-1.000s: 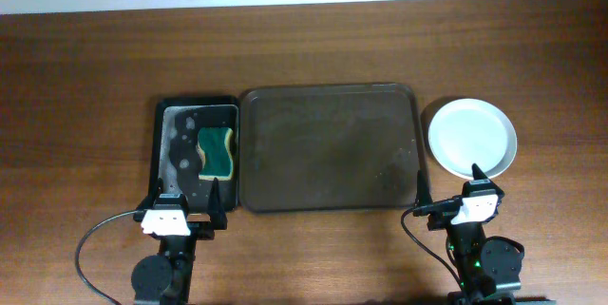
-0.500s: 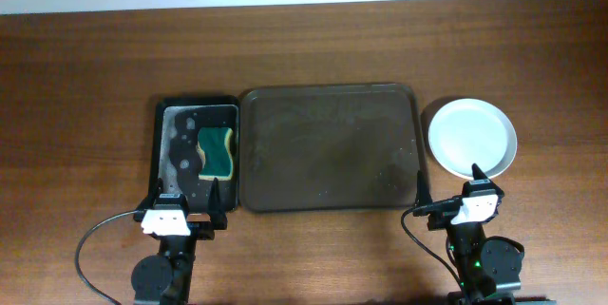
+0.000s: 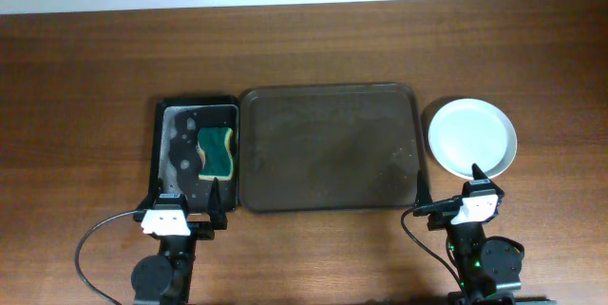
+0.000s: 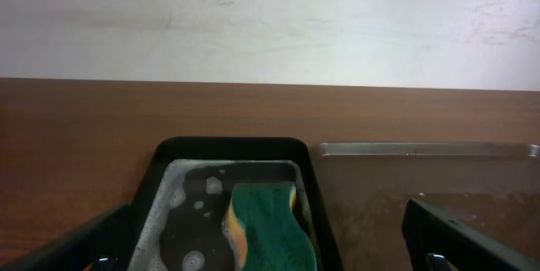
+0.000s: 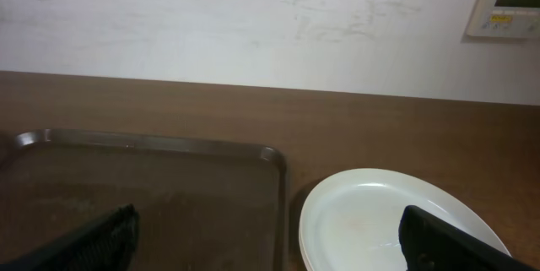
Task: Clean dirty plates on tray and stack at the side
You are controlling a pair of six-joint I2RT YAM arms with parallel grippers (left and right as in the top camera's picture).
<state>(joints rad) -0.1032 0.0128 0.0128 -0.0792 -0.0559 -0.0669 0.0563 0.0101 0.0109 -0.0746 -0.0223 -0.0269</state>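
The right gripper [image 3: 448, 187] was raised at the near edge of the wooden table [image 3: 85, 105], its two dark fingers spread wide apart with nothing between them. Just ahead of it and a little to its right lay the white plates [image 3: 472, 137], resting on the table in a stack. In the right wrist view more than one rim showed at the stack's left edge, though how many plates it held could not be told. The top face was glossy and plain white. The stack lay close beside the brown tray [image 3: 328, 143] but not touching it. The tray spread ahead and to the left of the right gripper, its floor faintly streaked.

The left gripper [image 3: 186, 195] was likewise at the near edge, its jaws wide open and holding nothing. Straight ahead of it was the narrow black tray [image 3: 161, 143], lying right against the brown tray's left side. Soapy water with bubbles stood in it. A green sponge [image 3: 217, 151] with a yellow layer lay in its right half, ahead of the left gripper's right finger.
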